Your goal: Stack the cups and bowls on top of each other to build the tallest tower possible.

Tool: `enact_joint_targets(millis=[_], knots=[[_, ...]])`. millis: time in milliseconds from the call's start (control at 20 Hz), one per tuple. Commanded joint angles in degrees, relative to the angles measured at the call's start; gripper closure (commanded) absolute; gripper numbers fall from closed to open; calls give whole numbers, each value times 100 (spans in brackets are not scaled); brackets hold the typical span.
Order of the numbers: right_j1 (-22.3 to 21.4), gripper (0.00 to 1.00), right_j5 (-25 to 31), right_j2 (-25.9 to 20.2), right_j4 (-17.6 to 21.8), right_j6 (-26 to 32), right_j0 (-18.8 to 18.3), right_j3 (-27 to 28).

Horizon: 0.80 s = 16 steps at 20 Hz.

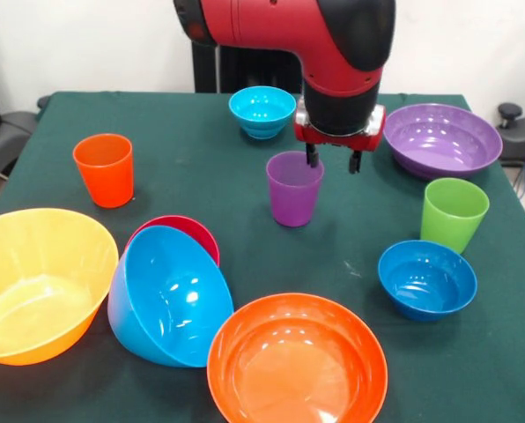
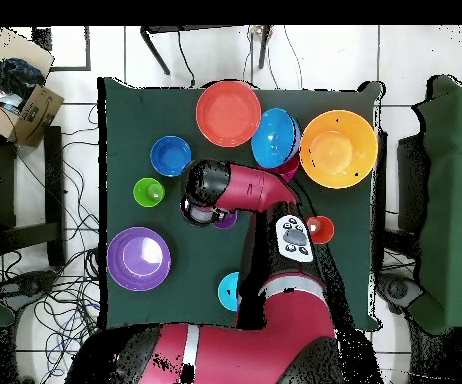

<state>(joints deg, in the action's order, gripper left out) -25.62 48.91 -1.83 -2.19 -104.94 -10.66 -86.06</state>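
My gripper (image 1: 334, 159) hangs open just above the table, level with the rim of the purple cup (image 1: 294, 188). One finger is at the cup's right rim and the other is outside it to the right. The orange cup (image 1: 104, 169) stands at left and the green cup (image 1: 454, 214) at right. The bowls lie scattered: yellow-orange (image 1: 38, 282), sky-blue (image 1: 170, 295) tipped against the magenta one (image 1: 179, 231), orange-red (image 1: 297, 359), dark blue (image 1: 426, 278), purple (image 1: 441, 138) and cyan (image 1: 262, 110). No tower is in view. Overhead, the arm covers most of the purple cup (image 2: 225, 221).
The green table cloth (image 1: 201, 176) shows bare patches between the orange cup and the purple cup. Off the table, overhead, cardboard boxes (image 2: 30, 105) and cables (image 2: 75, 250) lie on the floor to the left.
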Motion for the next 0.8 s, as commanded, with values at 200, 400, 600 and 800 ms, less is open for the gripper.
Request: enact_joint_targets(millis=[200,400,600,800], knots=[[-199,0,305,-193,314,-205,144,692],[-143,0,134,-151,388,-144,152,903],[128,0,-204,-132,556,29,120,1389],[367,0,-327,103,840,19,211,1756]])
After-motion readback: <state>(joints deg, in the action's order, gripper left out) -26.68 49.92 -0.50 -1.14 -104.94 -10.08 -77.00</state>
